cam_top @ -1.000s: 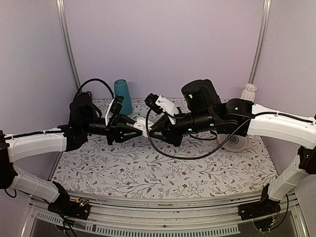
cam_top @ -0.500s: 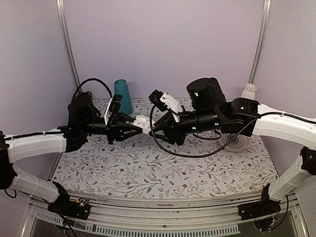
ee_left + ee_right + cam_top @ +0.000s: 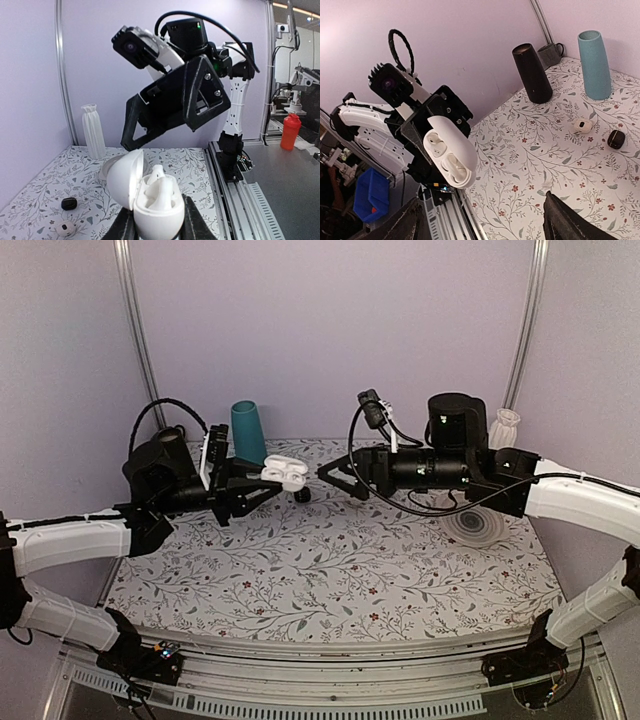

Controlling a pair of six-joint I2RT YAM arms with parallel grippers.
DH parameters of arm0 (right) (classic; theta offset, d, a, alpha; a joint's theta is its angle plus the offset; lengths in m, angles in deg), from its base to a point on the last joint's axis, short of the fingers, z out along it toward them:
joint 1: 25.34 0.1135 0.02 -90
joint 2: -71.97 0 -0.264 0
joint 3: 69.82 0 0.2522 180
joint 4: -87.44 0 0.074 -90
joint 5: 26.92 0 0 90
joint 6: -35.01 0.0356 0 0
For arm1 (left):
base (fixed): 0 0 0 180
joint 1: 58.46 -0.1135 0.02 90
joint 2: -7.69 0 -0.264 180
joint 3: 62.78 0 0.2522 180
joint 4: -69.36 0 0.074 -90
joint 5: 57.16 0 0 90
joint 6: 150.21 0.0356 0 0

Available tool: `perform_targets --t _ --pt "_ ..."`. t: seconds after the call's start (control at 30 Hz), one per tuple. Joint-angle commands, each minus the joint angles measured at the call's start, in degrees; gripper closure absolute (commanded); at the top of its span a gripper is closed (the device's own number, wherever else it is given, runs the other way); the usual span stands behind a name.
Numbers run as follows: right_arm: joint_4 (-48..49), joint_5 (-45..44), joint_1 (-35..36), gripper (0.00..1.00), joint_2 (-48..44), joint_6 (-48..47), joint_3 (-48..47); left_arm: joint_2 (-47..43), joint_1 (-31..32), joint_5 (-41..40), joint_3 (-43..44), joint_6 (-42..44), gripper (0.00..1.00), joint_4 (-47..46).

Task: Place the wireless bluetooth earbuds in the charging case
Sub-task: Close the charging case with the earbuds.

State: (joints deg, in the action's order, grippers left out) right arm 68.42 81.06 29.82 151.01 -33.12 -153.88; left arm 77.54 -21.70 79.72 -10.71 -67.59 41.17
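Left gripper (image 3: 262, 484) clamped on charging case (image 3: 152, 202), held aloft, lid open; earbuds (image 3: 454, 170) appear seated inside; right gripper (image 3: 335, 474) wide open, empty, standing apart; insertion judged complete; next move: press lid shut squarely

At frame centre, the charging case (image 3: 283, 473) is held above the table (image 3: 330, 570), with the left gripper (image 3: 265, 478) at its left and the right gripper (image 3: 322, 473) apart at its right. The earbuds (image 3: 159, 186) are seated in it. The cup (image 3: 248, 432) is located behind it.
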Motion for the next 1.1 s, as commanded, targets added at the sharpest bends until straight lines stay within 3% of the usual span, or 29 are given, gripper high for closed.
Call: perform_targets --t 0.0,0.67,0.87,1.07 --pt "11.16 5.44 -0.24 0.17 1.46 11.28 0.32 -1.38 0.23 -4.03 -0.04 -0.1 1.0 -6.59" --pt "21.46 3.64 -1.51 0.19 3.79 21.8 1.64 -0.68 1.61 -3.06 -0.25 -1.47 1.0 -11.6" --pt "17.95 3.42 -4.17 0.26 4.55 23.52 1.52 -0.59 3.18 0.41 0.38 0.16 1.0 -10.99" --pt "11.15 9.04 -4.23 0.31 8.38 17.53 -5.0 -0.03 4.44 2.12 1.97 1.79 1.0 -8.34"
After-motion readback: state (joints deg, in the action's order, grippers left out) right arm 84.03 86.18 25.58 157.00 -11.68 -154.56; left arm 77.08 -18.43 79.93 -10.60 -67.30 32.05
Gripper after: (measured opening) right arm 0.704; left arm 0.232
